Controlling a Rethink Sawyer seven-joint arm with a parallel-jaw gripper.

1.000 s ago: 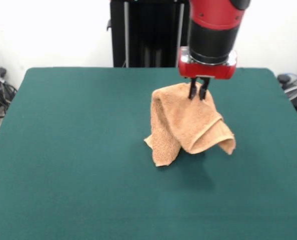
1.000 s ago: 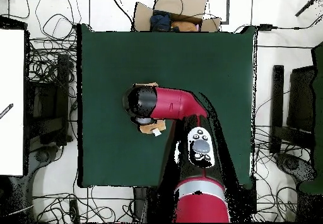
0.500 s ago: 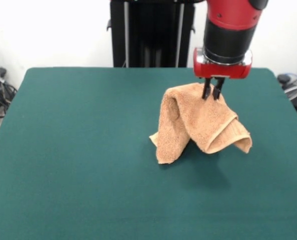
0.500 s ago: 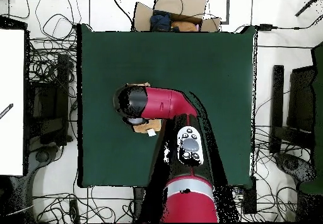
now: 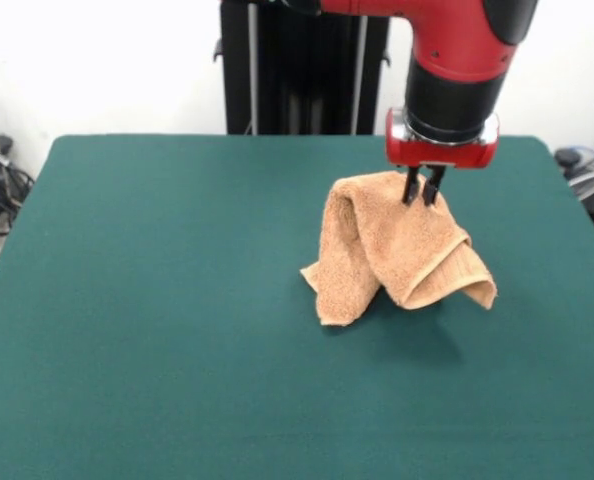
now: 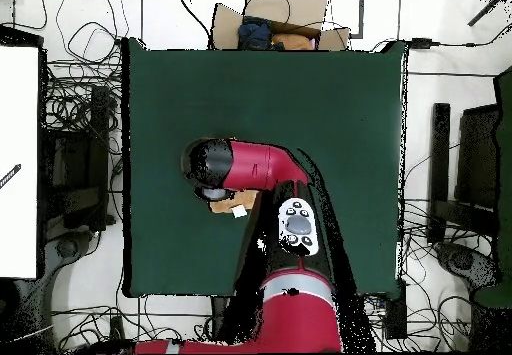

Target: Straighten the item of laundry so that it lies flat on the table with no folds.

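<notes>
A red and black robot arm reaches down over a dark green worktop (image 5: 157,300). Its hand (image 5: 422,188) is clenched on the top of a peach-orange towel (image 5: 392,250), holding it up in a bunched, folded peak. The towel's lower folds rest on the worktop, right of centre in the front view. From overhead, the arm hides most of the towel (image 6: 222,207).

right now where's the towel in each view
Front view: the towel hangs right of centre, pinched at its top by the pincer, its lower end on the table.
Overhead view: only a bit of it shows left of centre, under the arm.
Shared landmark: the arm.
</notes>
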